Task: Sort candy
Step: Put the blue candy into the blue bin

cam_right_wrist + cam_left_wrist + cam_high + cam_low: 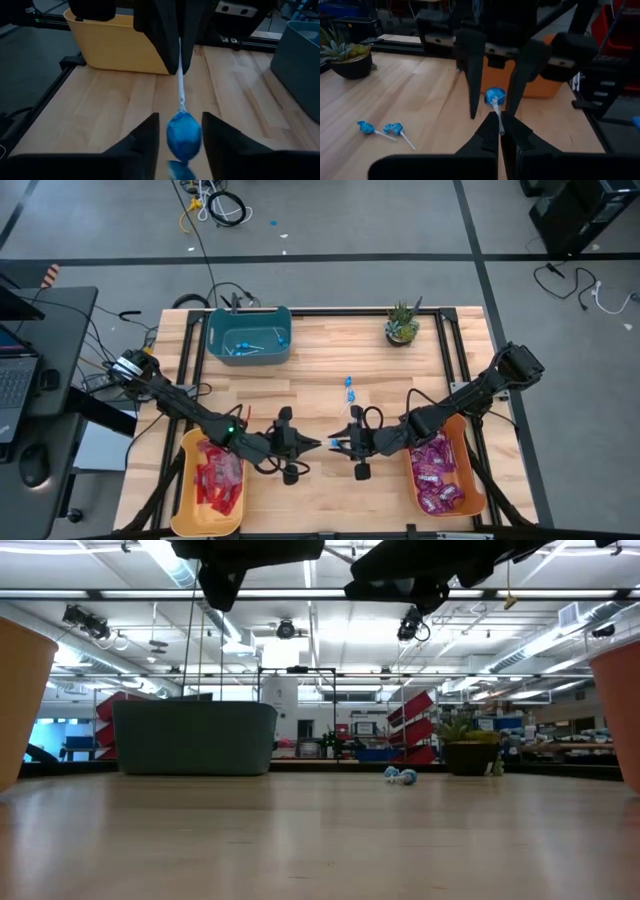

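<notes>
We found no text, label, brand, number or sign that could be read in any of the four views. The red packets (216, 478) in the yellow bin (184, 510) and the purple-magenta packets (436, 472) in the orange bin (474, 480) carried print too small for us to make out. The laptop (14, 385) at the desk showed nothing legible to us either. The red panels (412, 726) in the room beyond the table bore no lettering that we could tell.
</notes>
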